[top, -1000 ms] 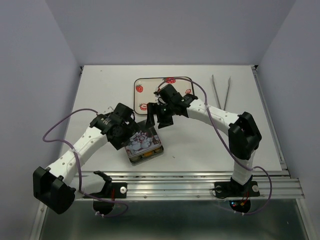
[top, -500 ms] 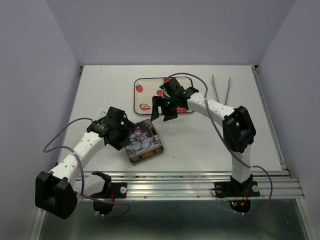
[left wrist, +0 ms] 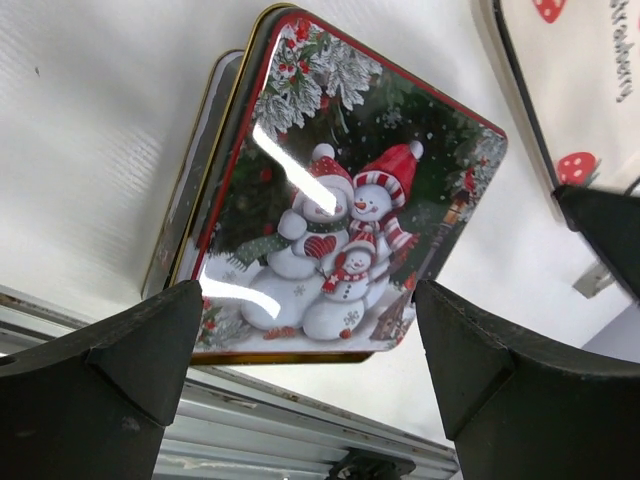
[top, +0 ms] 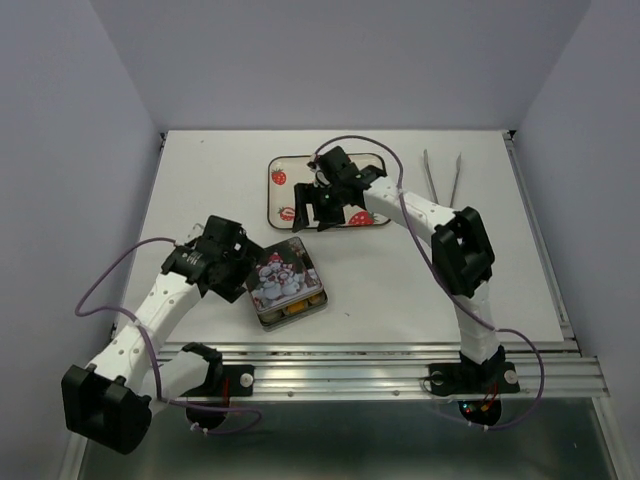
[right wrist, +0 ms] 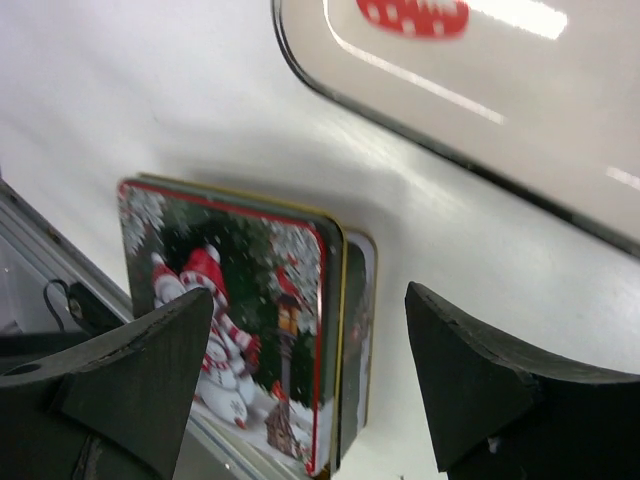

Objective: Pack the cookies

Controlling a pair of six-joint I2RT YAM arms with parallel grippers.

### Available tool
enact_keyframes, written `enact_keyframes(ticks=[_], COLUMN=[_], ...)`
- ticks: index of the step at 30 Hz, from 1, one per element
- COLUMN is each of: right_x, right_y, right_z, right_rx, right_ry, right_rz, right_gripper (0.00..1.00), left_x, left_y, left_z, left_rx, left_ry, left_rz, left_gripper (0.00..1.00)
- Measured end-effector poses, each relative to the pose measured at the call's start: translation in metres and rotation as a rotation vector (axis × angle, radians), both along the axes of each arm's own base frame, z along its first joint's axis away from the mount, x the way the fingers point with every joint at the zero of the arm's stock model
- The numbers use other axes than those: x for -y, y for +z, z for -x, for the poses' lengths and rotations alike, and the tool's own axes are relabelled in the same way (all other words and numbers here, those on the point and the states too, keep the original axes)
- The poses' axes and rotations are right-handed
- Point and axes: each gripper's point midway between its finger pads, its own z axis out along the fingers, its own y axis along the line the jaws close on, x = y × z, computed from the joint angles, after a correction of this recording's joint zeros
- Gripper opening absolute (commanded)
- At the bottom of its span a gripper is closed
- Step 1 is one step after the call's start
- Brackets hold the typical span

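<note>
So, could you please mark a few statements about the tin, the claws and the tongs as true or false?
1. The snowman lid lies askew on the tin. True.
2. The left claw grips the lid. False: it is open and holds nothing.
3. The right claw is open and empty. True.
4. The tongs lie on the tray. False: they lie on the table, to the right of the tray.
</note>
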Motion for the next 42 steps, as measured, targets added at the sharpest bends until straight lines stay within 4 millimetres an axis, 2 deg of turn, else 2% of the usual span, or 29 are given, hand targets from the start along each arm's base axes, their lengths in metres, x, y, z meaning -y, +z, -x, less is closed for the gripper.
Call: enact_keyframes(ticks=[3, 7, 11, 14, 18, 21, 25, 30, 42], right_x=[-0.017, -0.039, -0.06, -0.071, -0.086, -0.091, -0.093, -0.091, -0.082], right_y=[0.015, 0.032, 0.038, 0.025, 0.002, -0.015, -0.033, -0.043, -0.05], right_z=[-0.024, -0.055, -0.074, -0.066, -0.051, -0.039, -0.025, -0.017, -0.005], right_rx=[0.07, 0.151, 0.212, 0.199, 0.162, 0.13, 0.09, 0.071, 0.069], right_ry=[0.007, 0.015, 0.03, 0.053, 0.083, 0.107, 0.134, 0.16, 0.237], right_rz=[-0.033, -0.076, -0.098, -0.086, -0.067, -0.041, -0.002, 0.025, 0.074], right_gripper=[0.82, 0.74, 0.6, 0.49, 0.41, 0.38, 0.38, 0.35, 0.29], left_x=[-0.002, -0.005, -0.009, -0.009, -0.007, -0.008, -0.009, -0.01, -0.017], left_y=[0.013, 0.022, 0.022, 0.021, 0.013, 0.004, 0.002, 0.001, -0.007], left_z=[0.005, 0.018, 0.027, 0.027, 0.023, 0.022, 0.021, 0.022, 0.025], left_rx=[0.034, 0.04, 0.024, 0.022, -0.012, -0.051, -0.056, -0.056, -0.093], left_ry=[0.009, 0.039, 0.078, 0.09, 0.09, 0.082, 0.073, 0.064, 0.054], left_rz=[0.018, 0.055, 0.067, 0.068, 0.053, 0.026, 0.008, 0.003, -0.05], left_gripper=[0.99, 0.99, 0.99, 0.99, 0.99, 0.99, 0.99, 0.99, 0.99])
